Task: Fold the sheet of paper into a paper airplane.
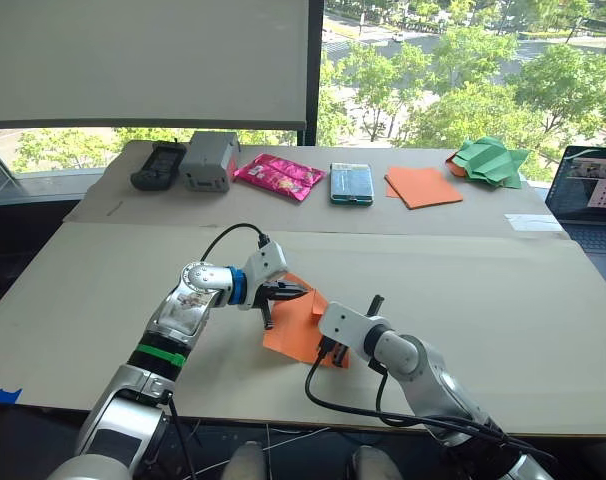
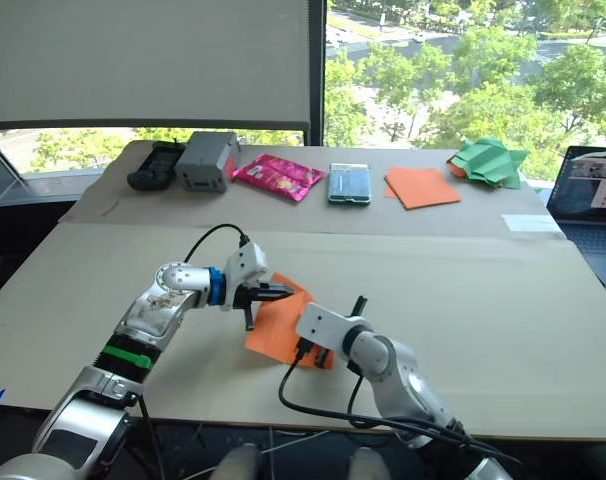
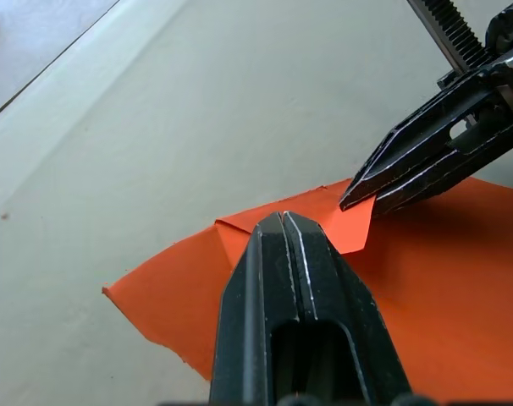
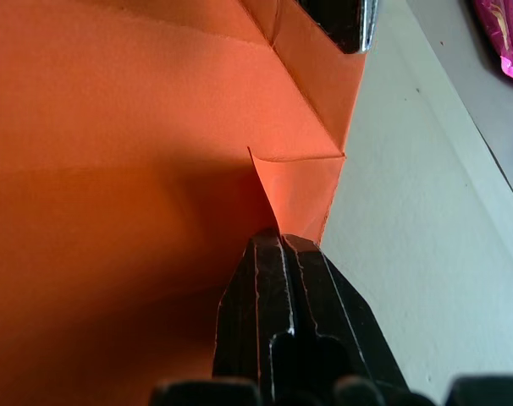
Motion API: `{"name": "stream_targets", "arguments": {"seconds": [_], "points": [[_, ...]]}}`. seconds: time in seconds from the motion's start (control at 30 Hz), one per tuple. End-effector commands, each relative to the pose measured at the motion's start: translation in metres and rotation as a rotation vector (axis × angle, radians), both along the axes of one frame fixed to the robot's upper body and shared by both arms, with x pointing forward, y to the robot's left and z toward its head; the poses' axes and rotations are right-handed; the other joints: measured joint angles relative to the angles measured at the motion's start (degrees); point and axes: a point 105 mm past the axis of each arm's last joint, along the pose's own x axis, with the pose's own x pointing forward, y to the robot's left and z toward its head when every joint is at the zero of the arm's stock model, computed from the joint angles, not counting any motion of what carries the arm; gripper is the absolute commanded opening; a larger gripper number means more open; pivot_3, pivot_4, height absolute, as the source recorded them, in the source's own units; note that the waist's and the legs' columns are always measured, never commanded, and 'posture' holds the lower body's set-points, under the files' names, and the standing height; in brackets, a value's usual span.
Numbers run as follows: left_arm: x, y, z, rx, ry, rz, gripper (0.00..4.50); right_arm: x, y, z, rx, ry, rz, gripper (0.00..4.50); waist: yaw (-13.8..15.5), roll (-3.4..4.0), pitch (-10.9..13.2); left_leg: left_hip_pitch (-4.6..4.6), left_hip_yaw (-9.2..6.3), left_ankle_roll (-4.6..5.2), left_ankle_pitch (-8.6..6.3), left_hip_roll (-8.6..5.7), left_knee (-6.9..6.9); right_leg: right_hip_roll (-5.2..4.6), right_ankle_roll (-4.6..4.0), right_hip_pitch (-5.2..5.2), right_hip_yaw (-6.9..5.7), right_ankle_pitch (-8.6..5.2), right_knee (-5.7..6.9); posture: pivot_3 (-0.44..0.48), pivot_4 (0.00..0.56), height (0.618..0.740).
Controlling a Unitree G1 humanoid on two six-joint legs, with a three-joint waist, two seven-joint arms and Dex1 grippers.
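While both claws are meeting over the near middle of the table, the sheet of paper is lying flat beneath and between them. Right gripper: fingers pressed together, pinching a small folded flap at the sheet's far edge. Left gripper: fingers pressed together, tip held above the folded strip just beside the right gripper's tip. Well beyond both claws, along the table's far edge, are lying a black device, a grey box, a pink packet, a teal case, a smooth orange square and crumpled green paper; a laptop is sitting far beyond the right claw.
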Motion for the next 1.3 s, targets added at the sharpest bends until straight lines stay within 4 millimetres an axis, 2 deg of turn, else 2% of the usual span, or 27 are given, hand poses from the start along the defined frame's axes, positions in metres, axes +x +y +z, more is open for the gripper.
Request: {"name": "stream_targets", "arguments": {"seconds": [0.03,0.33,0.53,0.7,0.9,0.93,0.97,1.07,1.17,1.23,1.3], "points": [[0.006,-0.009,0.007,-0.005,-0.033,-0.032,0.0,-0.002,0.007,0.004,-0.007,-0.026,0.046,0.03,-0.1,0.0,0.0,0.0,0.0,0.0,0.0,0.0,0.0,0.0,0.0,0.0,0.0,0.0,0.0,0.0,0.15,0.702],[0.018,-0.024,-0.013,0.047,-0.007,-0.053,0.0,-0.002,0.013,0.007,-0.027,-0.058,0.095,0.03,-0.1,-0.06,0.0,-0.01,0.0,0.01,0.0,-0.01,0.02,0.0,0.02,0.04,0.0,0.01,0.01,0.0,0.15,0.702],[0.018,-0.015,-0.039,0.146,0.009,-0.052,0.0,-0.001,0.013,0.008,-0.035,-0.07,0.098,0.03,0.0,-0.09,0.0,0.0,0.0,0.01,0.01,-0.01,0.02,0.0,0.03,0.04,0.0,0.02,0.02,0.0,0.15,0.702],[0.017,-0.014,-0.042,0.143,0.007,-0.054,0.0,-0.002,0.013,0.008,-0.039,-0.072,0.098,0.03,0.0,-0.09,0.0,0.05,0.0,0.0,0.0,-0.01,0.03,0.0,0.03,0.06,0.0,0.01,0.02,0.0,0.15,0.702],[0.023,0.013,-0.024,0.128,-0.032,0.006,0.0,-0.001,0.013,0.006,-0.052,-0.073,0.099,0.03,-0.6,-0.1,0.0,0.01,0.0,0.0,0.0,-0.01,0.01,0.0,0.03,0.09,0.01,0.02,0.06,0.0,0.15,0.702],[0.024,0.017,-0.019,0.122,-0.042,0.015,0.0,-0.001,0.013,0.005,-0.054,-0.073,0.1,0.03,-0.6,-0.09,0.0,0.01,0.0,0.01,0.01,-0.01,0.0,0.0,0.03,0.1,0.01,0.02,0.08,0.0,0.15,0.702],[0.027,0.018,-0.002,0.081,-0.074,0.029,0.0,0.0,0.013,0.005,-0.055,-0.074,0.101,0.03,-0.6,-0.1,0.0,0.01,0.0,0.01,0.01,-0.01,-0.01,0.0,0.03,0.1,0.01,0.02,0.09,0.0,0.15,0.702],[0.026,0.013,0.039,-0.018,-0.134,0.016,0.0,0.0,0.015,0.004,-0.063,-0.074,0.11,0.03,-0.5,-0.22,0.1,-0.01,0.0,0.0,0.01,0.0,-0.01,0.0,0.03,0.07,0.01,0.02,0.09,0.0,0.15,0.702],[0.018,0.005,0.057,-0.055,-0.157,-0.015,0.0,0.0,0.015,0.002,-0.068,-0.074,0.114,0.03,-0.3,-0.22,0.1,0.04,-0.01,-0.01,0.0,0.0,0.0,0.0,0.03,0.09,0.0,0.02,0.02,0.0,0.15,0.702],[0.013,-0.002,0.064,-0.07,-0.163,-0.035,0.0,0.001,0.016,0.002,-0.069,-0.075,0.116,0.03,-0.4,-0.22,0.1,0.03,0.0,-0.01,0.0,0.0,0.01,0.0,0.03,0.09,0.0,0.02,0.03,0.0,0.15,0.702],[0.008,-0.009,0.06,-0.067,-0.15,-0.051,0.0,0.001,0.017,0.002,-0.071,-0.076,0.118,0.03,-0.5,-0.22,0.1,0.04,0.0,0.0,0.01,0.0,0.0,0.0,0.03,0.13,0.01,0.02,0.05,0.0,0.15,0.702]]}}
